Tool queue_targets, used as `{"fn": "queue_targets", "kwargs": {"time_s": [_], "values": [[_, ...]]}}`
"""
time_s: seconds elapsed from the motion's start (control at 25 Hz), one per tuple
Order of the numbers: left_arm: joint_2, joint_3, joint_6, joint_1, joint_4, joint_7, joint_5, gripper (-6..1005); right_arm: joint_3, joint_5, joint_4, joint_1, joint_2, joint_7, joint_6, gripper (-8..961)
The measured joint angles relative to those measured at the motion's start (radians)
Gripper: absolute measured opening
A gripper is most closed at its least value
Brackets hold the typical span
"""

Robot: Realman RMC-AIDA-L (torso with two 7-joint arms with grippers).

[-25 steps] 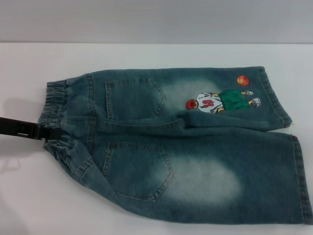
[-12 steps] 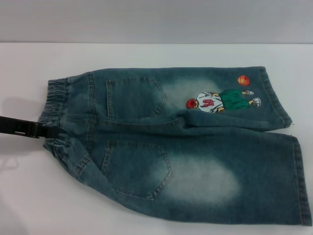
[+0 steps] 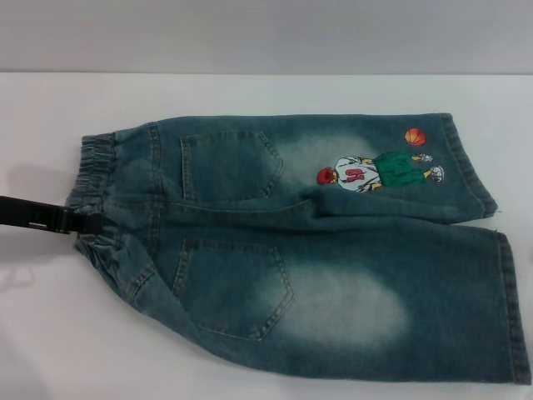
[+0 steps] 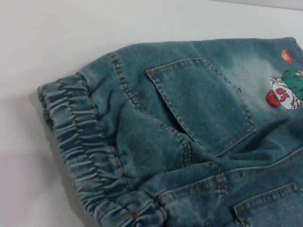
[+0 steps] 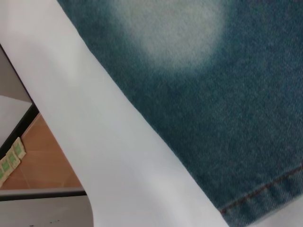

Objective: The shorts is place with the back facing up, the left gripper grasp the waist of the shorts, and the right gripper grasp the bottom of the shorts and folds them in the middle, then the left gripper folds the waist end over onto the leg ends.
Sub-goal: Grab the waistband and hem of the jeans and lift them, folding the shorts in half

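Blue denim shorts [image 3: 316, 250] lie flat on the white table, back up, with two back pockets and a basketball-player patch [image 3: 379, 171] on the far leg. The elastic waist [image 3: 96, 162] points left and the leg ends [image 3: 512, 308] point right. My left gripper [image 3: 87, 223], a black bar coming in from the left edge, is shut on the middle of the waist, where the fabric bunches. In the left wrist view the waist [image 4: 80, 142] and a pocket [image 4: 203, 104] fill the picture. The right wrist view looks down on the near leg's hem [image 5: 265, 194]; the right gripper itself does not show.
The white table [image 3: 250, 92] runs beyond the shorts on the far and left sides. In the right wrist view the table's front edge [image 5: 94, 142] lies close to the leg, with brown floor [image 5: 42, 156] below it.
The left gripper stayed still at the waist, and the shorts stayed in place. The waist middle stays bunched.
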Motion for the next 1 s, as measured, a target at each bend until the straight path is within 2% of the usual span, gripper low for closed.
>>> {"fn": "queue_targets", "kwargs": {"time_s": [1.0], "values": [[-0.007,0.007,0.000,-0.015,-0.005,0.000,0.000,49,-0.023,-0.002,0.006,0.021,0.021,-0.006,0.034,584]]}}
